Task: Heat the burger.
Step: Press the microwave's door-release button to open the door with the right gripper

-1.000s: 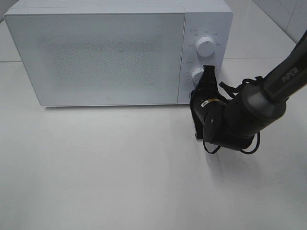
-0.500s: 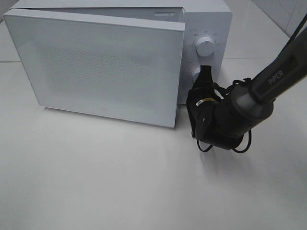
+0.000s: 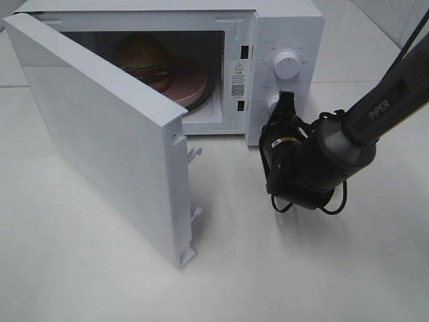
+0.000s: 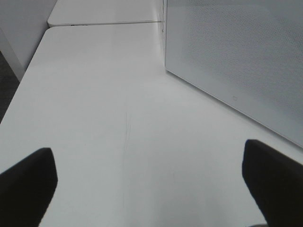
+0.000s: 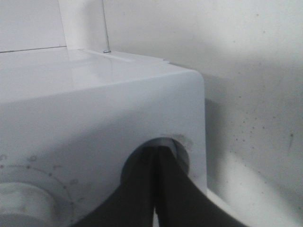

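Observation:
The burger (image 3: 143, 59), with a golden bun and a lettuce frill, sits on a round pink plate (image 3: 191, 84) inside the white microwave (image 3: 288, 27). The microwave door (image 3: 100, 141) stands swung wide open to the left. My right gripper (image 3: 287, 100) is shut, its tips against the lower round control (image 3: 273, 104) on the panel. The right wrist view shows the closed fingertips (image 5: 157, 151) in that control's round recess. My left gripper (image 4: 149, 161) is open over bare table beside the door (image 4: 236, 56), with nothing between its fingers (image 4: 28, 175). It is outside the exterior high view.
An upper dial (image 3: 287, 65) sits above the lower control. The open door juts toward the table's front, its latch hooks (image 3: 193, 153) on the free edge. White table (image 3: 281, 268) spreads in front of and to the right of the microwave.
The microwave door has swung from shut to wide open, bringing the burger and plate into view. My right arm has shifted slightly left, still shut at the lower control.

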Robot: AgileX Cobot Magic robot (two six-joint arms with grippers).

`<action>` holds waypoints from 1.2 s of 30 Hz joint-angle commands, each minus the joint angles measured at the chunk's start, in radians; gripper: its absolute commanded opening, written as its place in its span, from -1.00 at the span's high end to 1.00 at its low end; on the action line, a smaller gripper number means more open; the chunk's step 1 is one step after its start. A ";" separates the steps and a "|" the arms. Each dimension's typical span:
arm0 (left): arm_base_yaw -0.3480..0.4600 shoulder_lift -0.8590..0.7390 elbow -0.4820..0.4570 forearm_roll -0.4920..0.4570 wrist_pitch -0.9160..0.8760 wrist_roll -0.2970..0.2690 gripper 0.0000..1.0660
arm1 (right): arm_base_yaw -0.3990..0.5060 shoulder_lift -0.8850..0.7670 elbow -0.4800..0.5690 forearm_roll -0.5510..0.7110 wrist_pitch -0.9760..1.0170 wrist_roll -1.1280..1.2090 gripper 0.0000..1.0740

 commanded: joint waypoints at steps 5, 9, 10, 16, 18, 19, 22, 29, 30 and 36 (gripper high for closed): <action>0.001 -0.018 0.004 0.000 -0.003 -0.001 -0.88 | -0.042 -0.022 -0.075 -0.140 -0.116 -0.002 1.00; 0.001 -0.018 0.004 0.000 -0.003 -0.001 -0.88 | -0.042 -0.047 -0.040 -0.135 -0.090 -0.012 1.00; 0.001 -0.018 0.004 0.000 -0.003 -0.001 -0.88 | -0.042 -0.063 -0.013 -0.132 -0.061 -0.012 1.00; 0.001 -0.018 0.004 0.000 -0.003 -0.001 -0.88 | -0.042 -0.105 0.038 -0.129 0.071 -0.020 1.00; 0.001 -0.018 0.004 0.000 -0.003 -0.001 -0.88 | -0.042 -0.121 0.056 -0.129 0.082 -0.036 1.00; 0.001 -0.018 0.004 0.000 -0.003 -0.001 -0.88 | -0.042 -0.121 0.056 -0.129 0.082 -0.036 1.00; 0.001 -0.018 0.004 0.000 -0.003 -0.001 -0.88 | -0.042 -0.153 0.086 -0.131 0.125 -0.068 1.00; 0.001 -0.018 0.004 0.000 -0.003 -0.001 -0.88 | -0.042 -0.234 0.157 -0.127 0.300 -0.172 1.00; 0.001 -0.018 0.004 0.000 -0.003 -0.001 -0.88 | -0.042 -0.234 0.157 -0.127 0.300 -0.172 1.00; 0.001 -0.018 0.004 0.000 -0.003 -0.001 -0.88 | -0.045 -0.348 0.209 -0.127 0.441 -0.391 1.00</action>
